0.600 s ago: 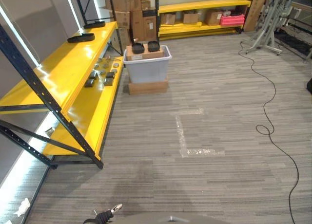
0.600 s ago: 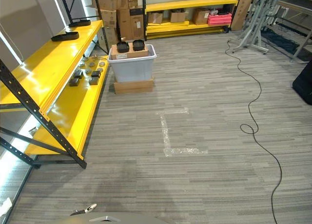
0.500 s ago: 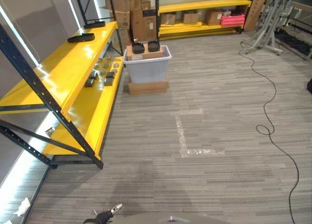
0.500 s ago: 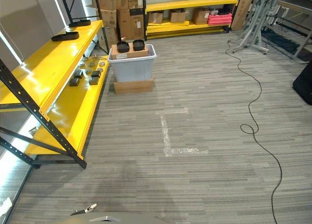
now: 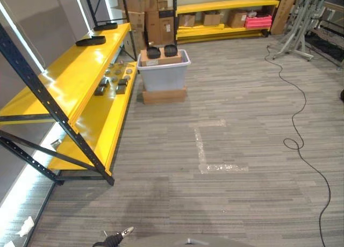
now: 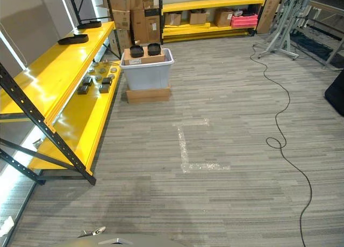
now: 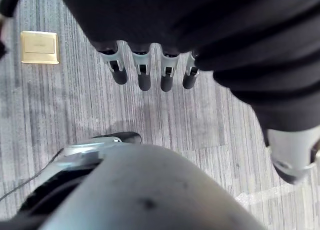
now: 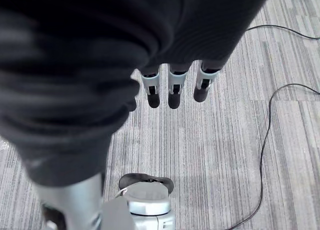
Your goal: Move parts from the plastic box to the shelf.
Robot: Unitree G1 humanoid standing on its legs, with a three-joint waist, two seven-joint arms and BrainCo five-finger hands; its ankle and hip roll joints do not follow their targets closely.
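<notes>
Across the grey striped floor [image 5: 242, 96], the plastic box [image 5: 163, 73] stands on a flat cardboard box [image 5: 164, 95], well apart from me, just beside the yellow shelf [image 5: 70, 75] along my left. Two dark parts [image 5: 162, 51] lie on a brown carton at the box's top, and more small parts [image 5: 110, 86] sit on the shelf's lower level. My left hand [image 7: 150, 70] hangs with fingers straight and empty; my right hand [image 8: 175, 87] likewise. White tape [image 5: 209, 150] marks the floor, and a second yellow shelf [image 5: 226, 16] with cartons lines the far wall.
</notes>
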